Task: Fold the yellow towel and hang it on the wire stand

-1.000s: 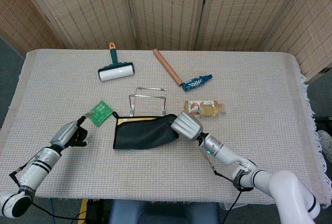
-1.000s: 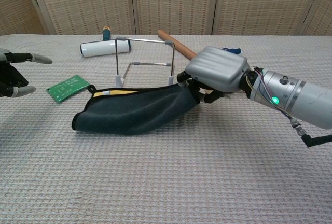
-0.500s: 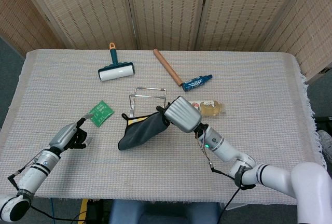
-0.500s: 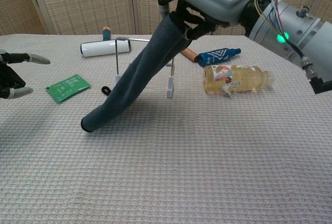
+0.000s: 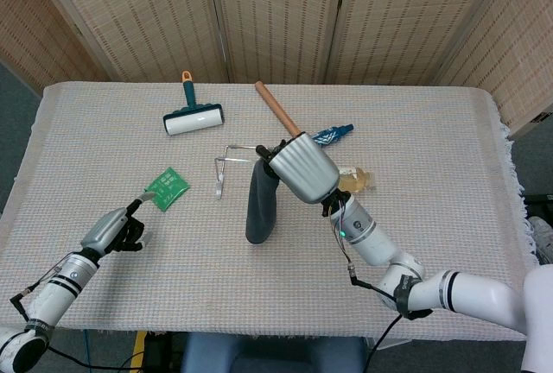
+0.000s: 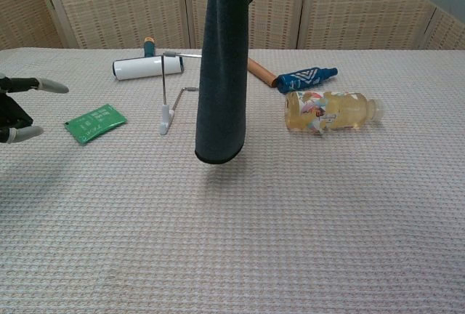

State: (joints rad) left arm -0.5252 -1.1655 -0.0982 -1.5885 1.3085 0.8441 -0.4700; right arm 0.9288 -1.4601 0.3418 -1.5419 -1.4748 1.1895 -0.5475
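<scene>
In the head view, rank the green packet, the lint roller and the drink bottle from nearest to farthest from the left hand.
Measured from the left hand at the table's near left:
1. Green packet, just beyond the hand and slightly to the right.
2. Lint roller, farther back on the left half of the table.
3. Drink bottle, across on the right, partly hidden behind the right hand.

One towel, stand, roller, bottle, packet.
</scene>
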